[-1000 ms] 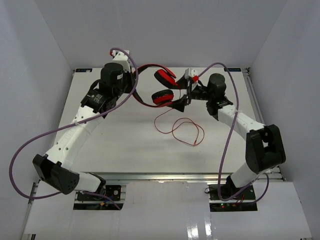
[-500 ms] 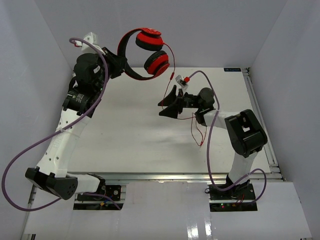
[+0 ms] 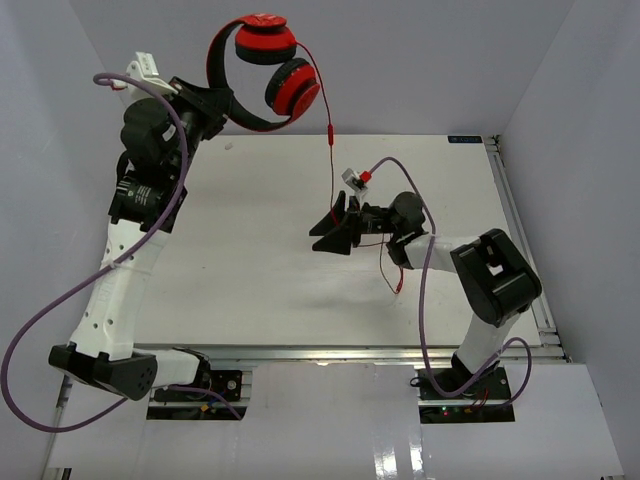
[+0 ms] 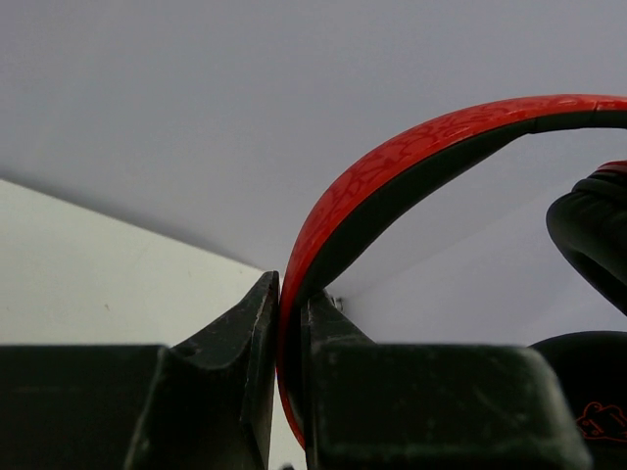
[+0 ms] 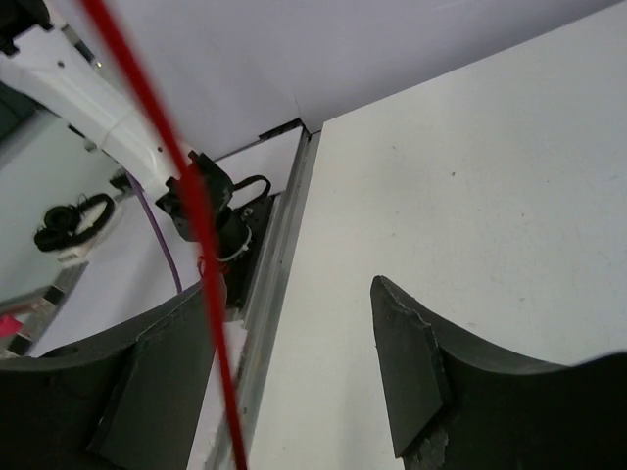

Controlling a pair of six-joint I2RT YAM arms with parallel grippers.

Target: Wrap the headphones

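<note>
1. Where the left arm reached up over the far left corner of the table [image 3: 230,270], the left gripper [image 3: 207,101] was clamped on the headband [image 4: 392,171] of the headphones [image 3: 292,88], which hung in the air well above the surface. In the left wrist view the two fingers pinched the band edge-on, low on its arc.
2. The band looked stiff and springy, so it made the sound place to grip. The smooth red shell could probably slide or pivot between narrow fingers if swung.
3. The two ear cups [image 3: 266,43] hung free at the band's ends, the pair seeming light. Their soft pads would be a poor thing to squeeze.
4. The thin red cable [image 3: 331,150] dropped from the upper cup, limp and light. It would likely slip and kink, and seemed best taken loosely and guided.
5. The right gripper [image 3: 335,228], some way over the table, stood open. In its wrist view the cable [image 5: 196,215] ran along one finger's inner edge, though contact could not be told.
</note>
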